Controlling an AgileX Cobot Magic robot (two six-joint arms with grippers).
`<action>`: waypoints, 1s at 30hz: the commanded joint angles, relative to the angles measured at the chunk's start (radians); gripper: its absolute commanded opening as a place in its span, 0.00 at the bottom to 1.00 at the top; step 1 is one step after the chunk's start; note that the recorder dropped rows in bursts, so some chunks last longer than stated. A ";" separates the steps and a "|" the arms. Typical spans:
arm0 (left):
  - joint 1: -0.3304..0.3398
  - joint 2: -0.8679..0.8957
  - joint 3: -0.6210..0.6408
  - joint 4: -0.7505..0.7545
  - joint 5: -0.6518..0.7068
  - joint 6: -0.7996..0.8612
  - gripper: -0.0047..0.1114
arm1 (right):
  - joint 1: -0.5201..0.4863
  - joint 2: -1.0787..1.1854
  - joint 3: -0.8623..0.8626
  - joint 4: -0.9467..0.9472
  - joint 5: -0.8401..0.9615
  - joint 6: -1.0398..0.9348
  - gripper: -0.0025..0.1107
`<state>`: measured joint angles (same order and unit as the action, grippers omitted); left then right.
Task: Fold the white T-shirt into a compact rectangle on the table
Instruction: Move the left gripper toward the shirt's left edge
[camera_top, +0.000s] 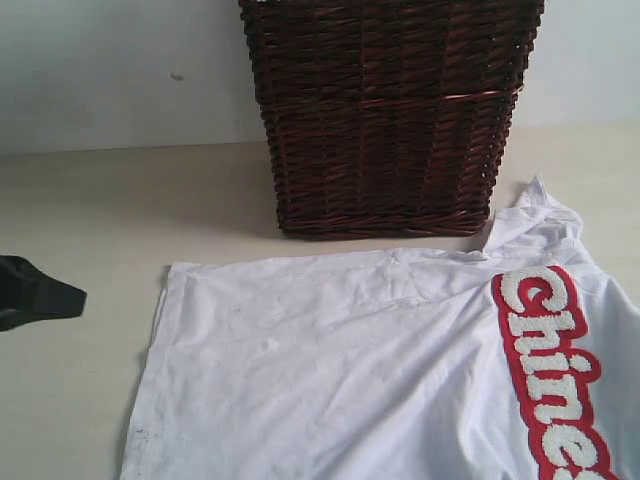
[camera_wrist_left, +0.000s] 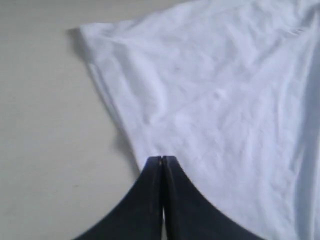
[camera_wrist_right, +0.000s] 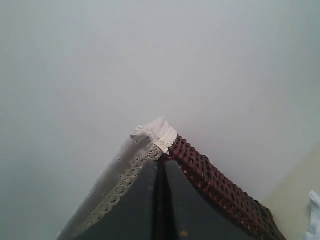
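The white T-shirt (camera_top: 380, 370) lies spread flat on the table (camera_top: 80, 210), with its red-outlined lettering (camera_top: 550, 365) towards the right. My left gripper (camera_top: 75, 297) hangs at the far left, apart from the shirt's near corner. In the left wrist view that gripper (camera_wrist_left: 162, 159) is shut with nothing between its fingers, its tips above the shirt's (camera_wrist_left: 215, 100) side edge. My right gripper (camera_wrist_right: 161, 162) is out of the exterior view. It is shut and empty, raised and facing the upper corner of the basket.
A tall dark wicker basket (camera_top: 390, 120) stands on the table just behind the shirt, and its white lace trim (camera_wrist_right: 160, 135) shows in the right wrist view. A pale wall (camera_top: 110, 70) rises behind it. Bare table (camera_wrist_left: 45, 125) lies left of the shirt.
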<state>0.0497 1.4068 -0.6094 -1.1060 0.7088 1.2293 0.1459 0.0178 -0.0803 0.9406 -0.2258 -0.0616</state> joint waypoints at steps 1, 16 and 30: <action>-0.055 0.132 -0.008 -0.028 0.093 0.238 0.04 | -0.003 -0.003 0.001 0.001 -0.016 0.037 0.07; -0.341 0.211 -0.008 0.023 -0.074 0.688 0.40 | 0.000 0.031 -0.074 -0.181 0.226 -0.081 0.28; -0.409 0.340 -0.008 0.015 -0.223 0.764 0.04 | 0.000 0.733 -0.420 -0.852 0.539 -0.521 0.02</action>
<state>-0.3546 1.7066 -0.6154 -1.0841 0.5284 1.9876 0.1459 0.6158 -0.4815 0.2006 0.2300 -0.5127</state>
